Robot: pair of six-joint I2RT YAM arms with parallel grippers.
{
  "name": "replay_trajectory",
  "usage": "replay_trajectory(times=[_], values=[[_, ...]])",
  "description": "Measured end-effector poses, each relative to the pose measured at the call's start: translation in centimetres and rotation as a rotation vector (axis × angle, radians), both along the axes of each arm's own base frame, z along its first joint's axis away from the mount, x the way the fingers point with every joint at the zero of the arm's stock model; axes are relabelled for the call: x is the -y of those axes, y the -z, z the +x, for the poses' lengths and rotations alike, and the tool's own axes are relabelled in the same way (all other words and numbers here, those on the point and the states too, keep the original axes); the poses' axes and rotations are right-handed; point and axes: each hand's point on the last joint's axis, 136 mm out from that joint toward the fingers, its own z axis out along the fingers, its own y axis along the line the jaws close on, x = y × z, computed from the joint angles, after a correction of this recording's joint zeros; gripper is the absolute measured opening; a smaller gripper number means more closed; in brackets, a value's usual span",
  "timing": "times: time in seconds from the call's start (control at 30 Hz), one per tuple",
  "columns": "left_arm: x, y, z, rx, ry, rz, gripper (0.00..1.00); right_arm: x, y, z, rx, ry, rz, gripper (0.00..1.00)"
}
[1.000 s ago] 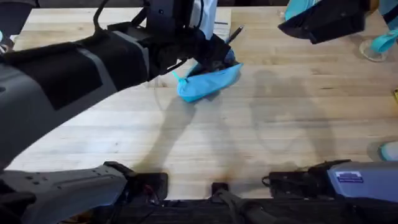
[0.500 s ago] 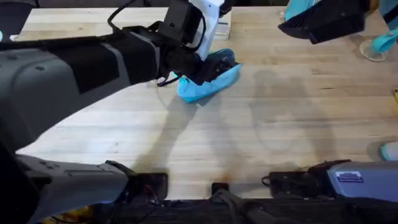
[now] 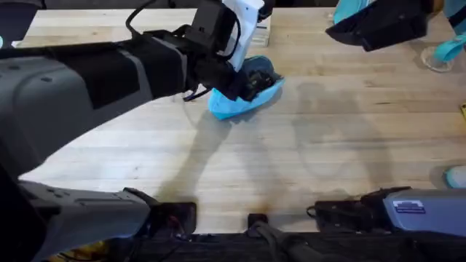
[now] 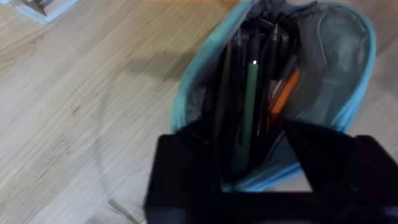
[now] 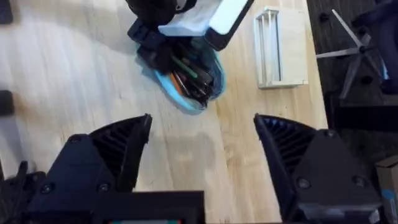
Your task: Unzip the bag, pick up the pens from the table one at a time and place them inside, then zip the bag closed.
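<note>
Bag: the soft light-blue fabric bag [image 3: 244,97] lies on the far middle of the table, elongated and tapering to a small knotted tip toward the left arm's side. Its teal zipper edge [image 4: 205,62] is parted, so the mouth gapes wide and the grey lining shows.

Pens: a bundle of thin dark pens [image 4: 236,74] lies lengthwise inside the open pouch, packed side by side; among them sit a green stick [image 4: 250,106] and an orange one [image 4: 284,93]. From the right wrist view the same cluster [image 5: 189,74] shows as dark sticks with green and orange flecks.

Left gripper: the left gripper [image 3: 244,84] is down at the bag's open mouth, its black blocky fingers [image 4: 186,168] standing apart, one on each side of the near end of the pouch. Whether the pads actually touch the fabric rim is hard to tell, as the fingers cover that edge.

Right gripper: the right gripper [image 5: 202,155] is raised well above the table and away from the bag, its ribbed black fingers spread wide with nothing between them.

Table: light wooden butcher-block table [image 3: 313,153] with long plank strips and fine grain.

Nearby: a pale slatted wooden block [image 5: 280,46] lies on the table just beside the bag.
</note>
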Motion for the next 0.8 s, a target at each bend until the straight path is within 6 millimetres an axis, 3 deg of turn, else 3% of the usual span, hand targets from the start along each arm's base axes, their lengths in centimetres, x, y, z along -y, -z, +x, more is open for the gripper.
replay_trajectory(times=[0.07,0.1,0.13,0.47,0.57,0.67,0.8], values=[[0.1,0.0,0.0,-0.003,-0.005,-0.007,0.861,0.0,0.0,0.0,0.0,0.0,0.0,0.996],[0.2,-0.1,0.0,-0.007,-0.009,-0.016,0.958,0.0,0.0,0.0,0.0,0.0,0.0,0.996],[0.3,-0.1,0.0,-0.008,-0.009,-0.021,0.983,0.0,0.0,0.0,0.0,0.0,0.0,0.996],[1.3,-1.8,-0.6,-0.004,0.028,-0.1,0.994,0.0,0.0,0.0,0.0,0.0,0.0,0.995],[1.3,-4.0,-1.0,0.035,0.036,-0.128,0.994,0.0,0.0,0.0,0.0,0.0,0.0,0.996],[0.7,-7.6,-1.8,0.102,0.039,-0.169,0.994,0.0,0.0,0.0,0.0,0.0,0.0,0.996],[-1.5,-11.0,-3.7,0.15,0.018,-0.186,0.994,0.0,0.0,0.0,0.0,0.0,0.0,0.996]])
